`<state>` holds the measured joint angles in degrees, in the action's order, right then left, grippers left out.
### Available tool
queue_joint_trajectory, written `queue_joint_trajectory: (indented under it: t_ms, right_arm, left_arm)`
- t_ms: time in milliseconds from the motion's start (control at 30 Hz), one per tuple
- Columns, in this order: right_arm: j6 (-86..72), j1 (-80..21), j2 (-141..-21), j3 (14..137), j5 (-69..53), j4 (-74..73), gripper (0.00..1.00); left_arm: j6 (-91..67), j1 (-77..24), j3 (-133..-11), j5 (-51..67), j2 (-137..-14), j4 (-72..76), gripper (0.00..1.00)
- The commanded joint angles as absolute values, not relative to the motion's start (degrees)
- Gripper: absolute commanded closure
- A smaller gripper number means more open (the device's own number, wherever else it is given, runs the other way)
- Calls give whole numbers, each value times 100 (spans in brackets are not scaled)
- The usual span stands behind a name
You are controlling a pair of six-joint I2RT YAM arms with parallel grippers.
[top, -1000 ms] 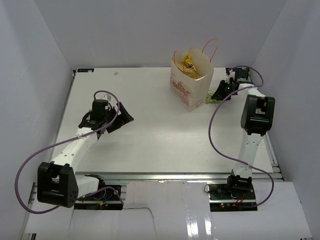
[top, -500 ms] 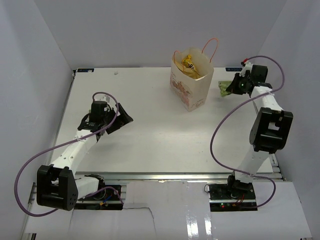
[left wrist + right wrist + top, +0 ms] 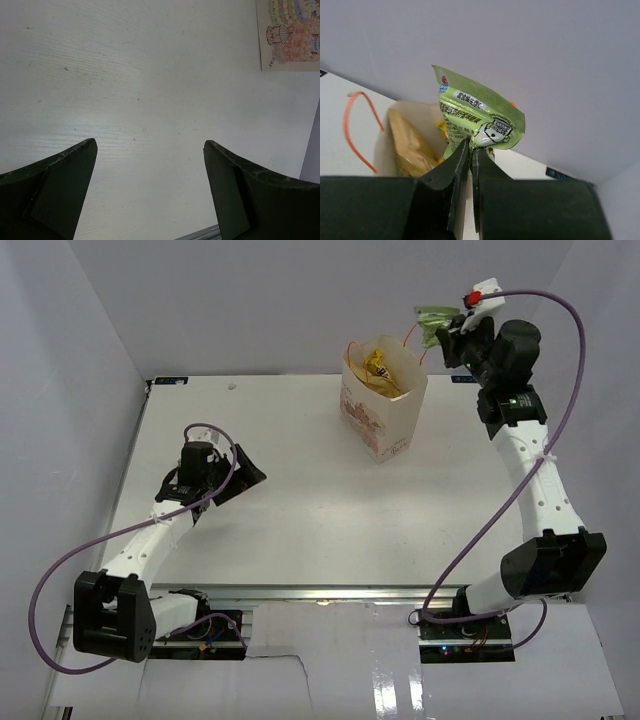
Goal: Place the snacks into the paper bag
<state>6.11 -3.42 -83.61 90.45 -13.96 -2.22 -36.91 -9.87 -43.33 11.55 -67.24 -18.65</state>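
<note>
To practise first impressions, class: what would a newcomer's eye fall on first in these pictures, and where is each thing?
The light-green packet stands out first, pinched by the shut right tool in the air, up and right of the paper bag at the far side of the table. Next comes the bag itself, upright, with snacks already inside. The left tool hangs open over the table's left half.

Paper bag (image 3: 290, 35) cropped by the left wrist view's top-right corner, mouth out of frame.
</note>
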Motion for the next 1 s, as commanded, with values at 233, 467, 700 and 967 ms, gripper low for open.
queue_joint_trajectory:
  t_ms: [233,467,700,967]
  right_arm:
    - [2153,-1670,-9395,9607,763,246,92]
    - [2786,-1854,-9571,9185,1310,598,86]
    - [2874,-1934,-9422,8930,1204,519,38]
    - [2687,-1732,-8695,9325,-1385,-1227,31]
  left_arm:
    - [-3735,-949,-4017,1073,-6039,-1889,2]
    - [-3981,-940,-3885,678,-5862,-2091,2]
    - [-4560,-844,-4402,-94,-6327,-2662,5]
    - [-4974,-160,-5606,-983,-7662,-3954,12]
